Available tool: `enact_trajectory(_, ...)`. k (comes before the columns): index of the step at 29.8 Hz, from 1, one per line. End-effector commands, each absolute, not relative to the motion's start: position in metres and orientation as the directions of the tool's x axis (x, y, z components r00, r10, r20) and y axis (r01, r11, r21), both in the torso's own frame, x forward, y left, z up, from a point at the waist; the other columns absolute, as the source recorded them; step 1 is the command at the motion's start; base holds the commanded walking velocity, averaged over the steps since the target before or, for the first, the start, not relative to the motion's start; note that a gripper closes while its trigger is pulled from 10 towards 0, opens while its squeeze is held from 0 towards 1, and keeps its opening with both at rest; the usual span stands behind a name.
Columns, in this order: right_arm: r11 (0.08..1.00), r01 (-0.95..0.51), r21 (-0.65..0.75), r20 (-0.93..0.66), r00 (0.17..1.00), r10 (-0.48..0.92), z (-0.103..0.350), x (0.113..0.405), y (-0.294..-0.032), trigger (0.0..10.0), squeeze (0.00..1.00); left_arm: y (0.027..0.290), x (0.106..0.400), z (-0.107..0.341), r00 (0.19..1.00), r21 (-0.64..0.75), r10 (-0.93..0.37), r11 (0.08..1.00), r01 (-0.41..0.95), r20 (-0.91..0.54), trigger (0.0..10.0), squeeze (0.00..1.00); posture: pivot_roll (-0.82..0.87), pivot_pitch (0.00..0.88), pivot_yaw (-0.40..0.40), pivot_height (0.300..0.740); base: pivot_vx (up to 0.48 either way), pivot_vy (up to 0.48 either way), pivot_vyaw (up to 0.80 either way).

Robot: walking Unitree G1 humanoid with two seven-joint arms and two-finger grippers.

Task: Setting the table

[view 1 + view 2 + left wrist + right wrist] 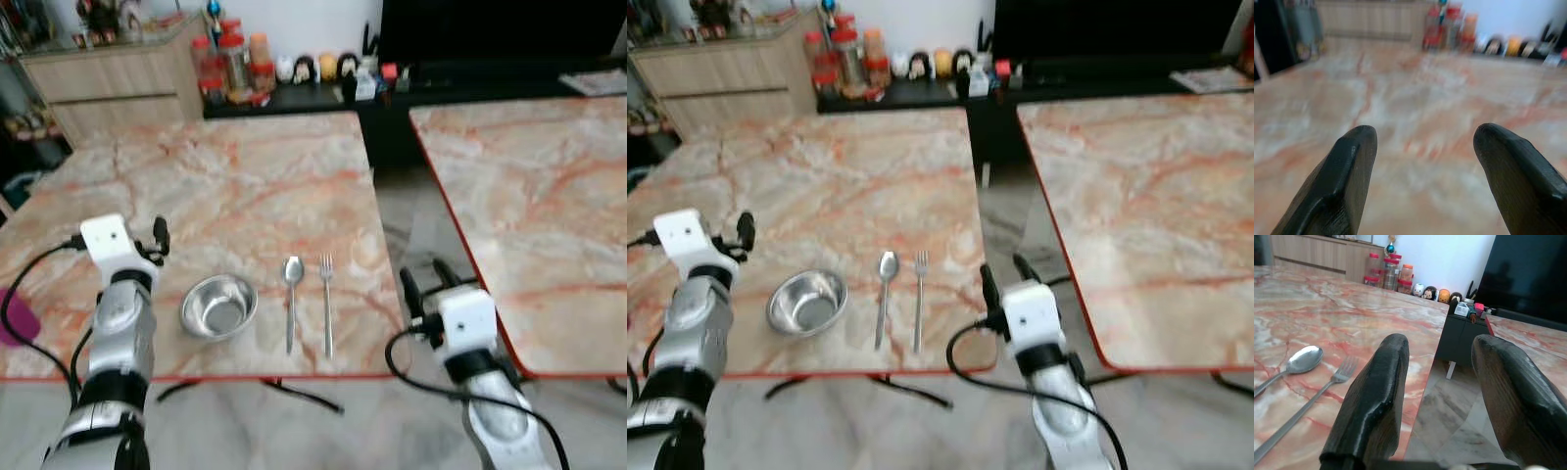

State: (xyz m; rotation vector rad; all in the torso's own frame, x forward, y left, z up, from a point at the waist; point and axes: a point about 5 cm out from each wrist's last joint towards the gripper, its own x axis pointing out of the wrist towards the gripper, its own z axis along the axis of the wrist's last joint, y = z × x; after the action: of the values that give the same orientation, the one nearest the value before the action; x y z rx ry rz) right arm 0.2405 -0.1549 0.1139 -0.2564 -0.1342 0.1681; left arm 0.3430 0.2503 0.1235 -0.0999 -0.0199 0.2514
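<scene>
A steel bowl point(219, 306) sits near the front edge of the marble table point(225, 186). Right of it lie a spoon point(292, 299) and a fork point(327, 302), side by side, handles toward me. The spoon point(1300, 360) and fork point(1327, 384) also show in the right wrist view. My left gripper point(161, 235) hovers over the table left of the bowl, open and empty. My right gripper point(427, 282) is open and empty, at the table's right front corner beside the gap between the tables.
A second marble table point(529, 186) stands to the right, with a floor gap point(397, 215) between. Jars point(230, 64) and small figures point(313, 69) line a dark shelf at the back. A purple object point(18, 321) lies at the table's left front edge.
</scene>
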Motion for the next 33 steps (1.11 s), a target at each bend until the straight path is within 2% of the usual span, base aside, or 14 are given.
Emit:
enact_trajectory(1, 0.956, -0.153, -0.251, 0.119, 0.975, 0.188, 0.117, 0.240, -0.151, 10.0, 0.00, 0.264, 0.338, 0.120, 0.957, -0.078, 0.282, 0.955, -0.287, -0.069, 10.0, 0.00, -0.09, 0.032, 0.078, 0.740, 0.000, 0.000, 0.00)
enact_trajectory(11, 0.957, -0.161, -0.240, 0.110, 0.975, 0.191, 0.116, 0.240, -0.150, 10.0, 0.00, 0.267, 0.332, 0.121, 0.935, -0.084, 0.285, 0.948, -0.308, -0.211, 10.0, 0.00, -0.09, 0.034, 0.078, 0.740, 0.000, 0.000, 0.00)
enact_trajectory(12, 0.957, -0.166, -0.239, 0.107, 0.975, 0.196, 0.116, 0.239, -0.149, 10.0, 0.00, 0.260, 0.332, 0.123, 0.949, -0.106, 0.228, 0.961, -0.255, -0.220, 10.0, 1.00, -0.08, 0.038, 0.078, 0.740, 0.000, 0.000, 0.00)
enact_trajectory(22, 0.957, -0.173, -0.231, 0.100, 0.975, 0.200, 0.115, 0.238, -0.147, 10.0, 0.00, 0.252, 0.338, 0.127, 0.931, -0.112, 0.199, 0.964, -0.242, -0.306, 10.0, 1.00, -0.08, 0.046, 0.083, 0.740, 0.000, 0.000, 0.00)
enact_trajectory(23, 0.957, -0.175, -0.231, 0.098, 0.974, 0.202, 0.115, 0.238, -0.147, 10.0, 0.00, 0.250, 0.337, 0.127, 0.927, -0.117, 0.189, 0.964, -0.238, -0.325, 10.0, 0.00, -0.08, 0.046, 0.080, 0.740, 0.000, 0.000, 0.00)
enact_trajectory(33, 0.955, -0.182, -0.234, 0.088, 0.974, 0.207, 0.113, 0.231, -0.147, 10.0, 0.00, 0.243, 0.331, 0.121, 0.913, -0.140, 0.130, 0.970, -0.198, -0.386, 10.0, 0.00, -0.08, 0.055, 0.093, 0.740, 0.000, 0.000, 0.00)
